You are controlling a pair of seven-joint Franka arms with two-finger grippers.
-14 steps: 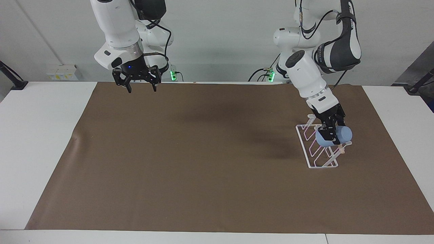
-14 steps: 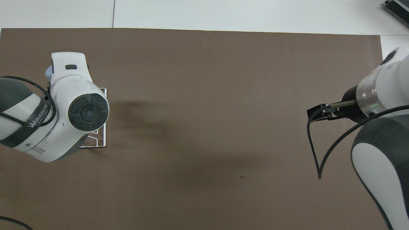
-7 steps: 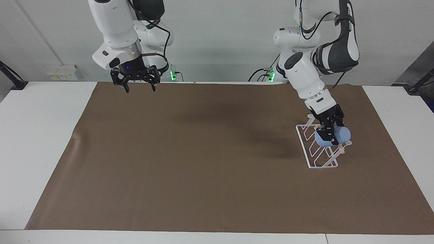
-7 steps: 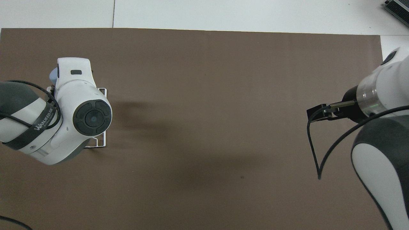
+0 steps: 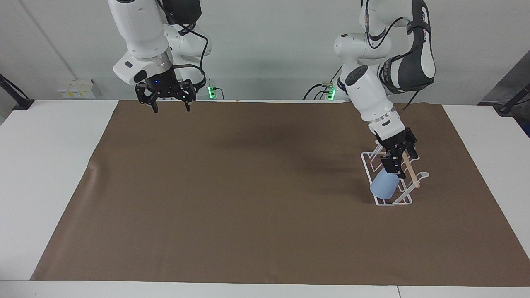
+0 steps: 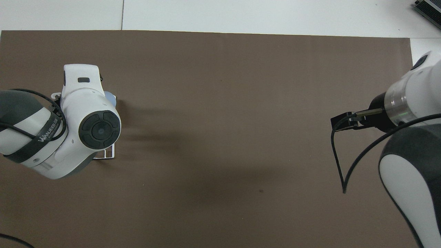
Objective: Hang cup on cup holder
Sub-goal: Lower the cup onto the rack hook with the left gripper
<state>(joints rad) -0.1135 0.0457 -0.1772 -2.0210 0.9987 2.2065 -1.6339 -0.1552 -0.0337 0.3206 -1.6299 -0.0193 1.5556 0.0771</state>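
Where brown paper (image 5: 248, 198) covers the white table (image 5: 45, 174) (pale wall (image 5: 269, 49)): both claws apart, cup (image 5: 384, 185) released.

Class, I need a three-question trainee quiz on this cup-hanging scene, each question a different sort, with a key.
1. True or false: the left tool is open above the cup holder, and it is not gripping the cup.
2. Where is the cup? A: resting tilted on the cup holder. B: lying mid-table on the mat. C: in the right tool.
3. Short answer: which arm waits, and what is its tool over?

Key: 1 true. 2 A. 3 The right arm; the right tool hangs open high over the brown mat.
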